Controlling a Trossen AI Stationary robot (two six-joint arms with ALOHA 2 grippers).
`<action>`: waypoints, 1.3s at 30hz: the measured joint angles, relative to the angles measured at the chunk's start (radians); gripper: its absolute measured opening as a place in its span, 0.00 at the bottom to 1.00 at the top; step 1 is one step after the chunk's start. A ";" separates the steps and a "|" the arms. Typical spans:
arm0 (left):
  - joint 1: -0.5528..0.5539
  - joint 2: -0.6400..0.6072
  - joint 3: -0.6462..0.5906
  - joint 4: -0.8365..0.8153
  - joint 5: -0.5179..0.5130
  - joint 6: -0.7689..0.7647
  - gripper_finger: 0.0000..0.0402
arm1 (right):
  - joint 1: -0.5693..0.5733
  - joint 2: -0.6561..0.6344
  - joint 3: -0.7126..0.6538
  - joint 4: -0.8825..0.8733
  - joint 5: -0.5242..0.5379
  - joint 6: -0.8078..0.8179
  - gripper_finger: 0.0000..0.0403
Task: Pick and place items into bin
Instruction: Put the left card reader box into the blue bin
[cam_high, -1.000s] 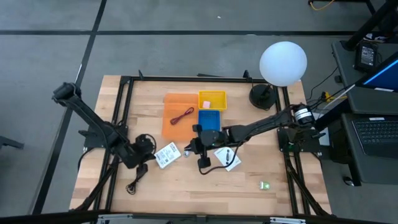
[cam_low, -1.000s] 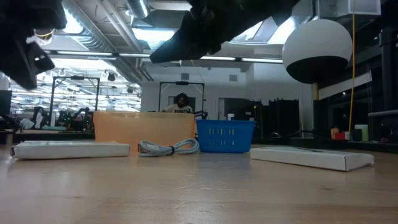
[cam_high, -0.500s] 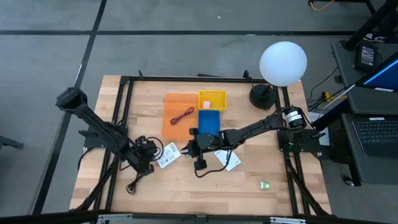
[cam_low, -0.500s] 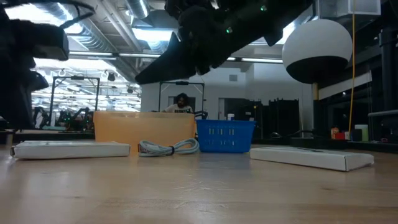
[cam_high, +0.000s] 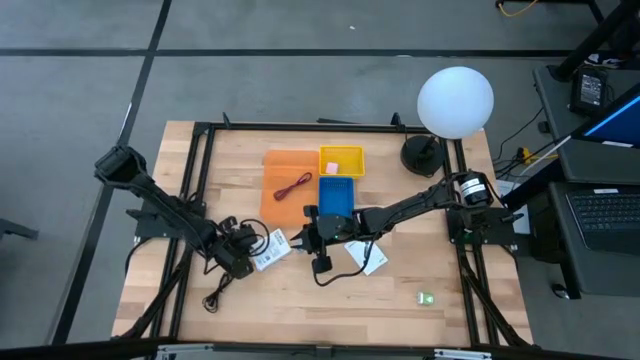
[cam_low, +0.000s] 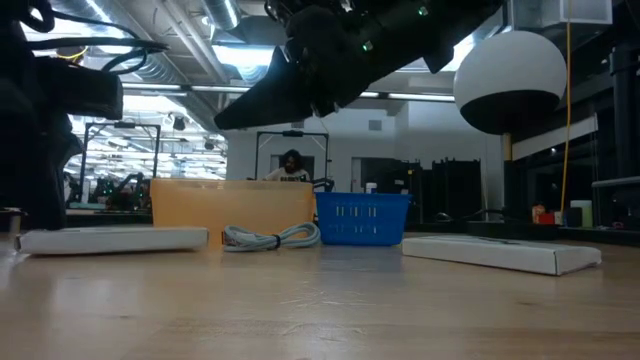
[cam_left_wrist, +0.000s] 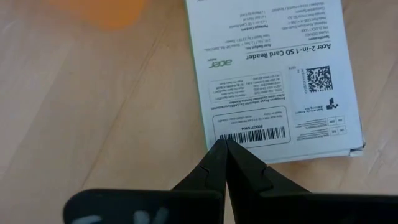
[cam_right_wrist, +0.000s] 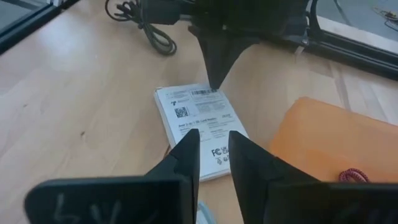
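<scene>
the white box (cam_left_wrist: 273, 74), a flat retail carton for a card reader, lies on the table (cam_high: 380, 310) near the front left corner of the orange bin (cam_high: 290, 185), between the two grippers. it looks light and stiff, w/ smooth printed card faces, so prob slippery and apt to slide if nudged at the edge. lying flat, there's little to pinch from above; best bet is across the narrow width at mid-length, jaws straddling both long edges. a second white box (cam_high: 366, 255) lies further right, well apart.

left gripper (cam_left_wrist: 225, 144) sits w/ fingers pressed together, tips right at the box's barcode end, holding nothing. right gripper (cam_right_wrist: 213, 144) hangs over the box's other side w/ a narrow gap between fingers, also empty.

containers: orange bin holds a thin red cable (cam_high: 293, 186); yellow bin (cam_high: 342, 161) has a small pink piece (cam_high: 331, 167); blue basket (cam_high: 337, 195) contents can't be told. a black cable (cam_high: 216, 292) and a tiny green piece (cam_high: 426, 297) lie out on the table.
</scene>
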 joint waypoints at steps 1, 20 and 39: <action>0.000 0.004 0.000 -0.001 0.003 0.000 0.00 | 0.000 0.000 0.000 0.000 0.000 0.000 0.17; -0.002 0.012 -0.002 -0.003 0.058 -0.005 0.00 | 0.062 0.000 0.000 -0.002 0.000 -0.011 0.17; -0.003 -0.038 0.071 -0.125 0.053 0.045 0.00 | 0.062 0.000 0.000 -0.011 0.000 0.012 0.17</action>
